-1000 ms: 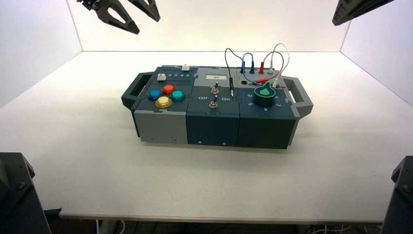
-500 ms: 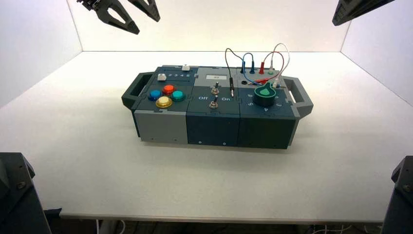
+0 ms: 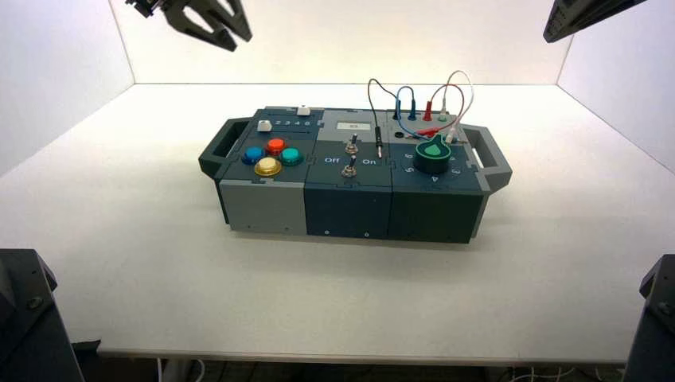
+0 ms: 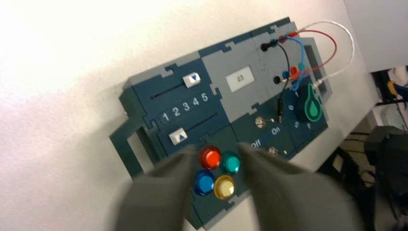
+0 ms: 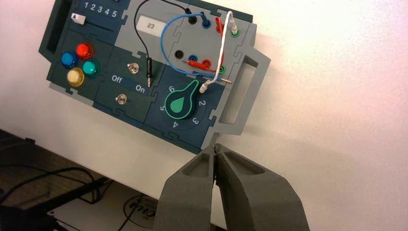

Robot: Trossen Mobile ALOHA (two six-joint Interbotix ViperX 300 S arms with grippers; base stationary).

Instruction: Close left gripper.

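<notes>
A lab test booth: white walls [image 3: 64,48], bare white table [image 3: 334,294].

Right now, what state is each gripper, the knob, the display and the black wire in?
left gripper: jaws apart, holding nothing
right gripper: jaws shut, empty
green knob: pointer between 6 and 2
display: reads 23
black wire: one end unplugged, upright beside On
</notes>
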